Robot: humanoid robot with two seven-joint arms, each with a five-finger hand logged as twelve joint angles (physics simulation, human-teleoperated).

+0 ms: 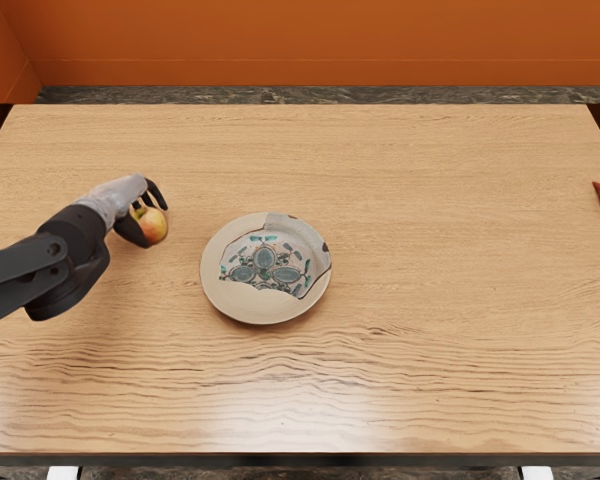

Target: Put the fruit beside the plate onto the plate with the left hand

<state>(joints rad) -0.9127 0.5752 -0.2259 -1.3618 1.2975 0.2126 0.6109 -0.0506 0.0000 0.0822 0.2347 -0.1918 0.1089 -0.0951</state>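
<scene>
Head view: one plate [242, 306], one apple [153, 224], seemingly held.

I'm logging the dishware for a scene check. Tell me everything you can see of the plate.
The plate is round and shallow and looks ceramic. It has a plain beige rim and a pale centre panel with a jagged outline, painted with teal and dark ornaments. It lies flat near the middle of the wooden table, with nothing on it, and only the table touches it. The fruit, held in the left hand, is to its left and apart from it.
</scene>
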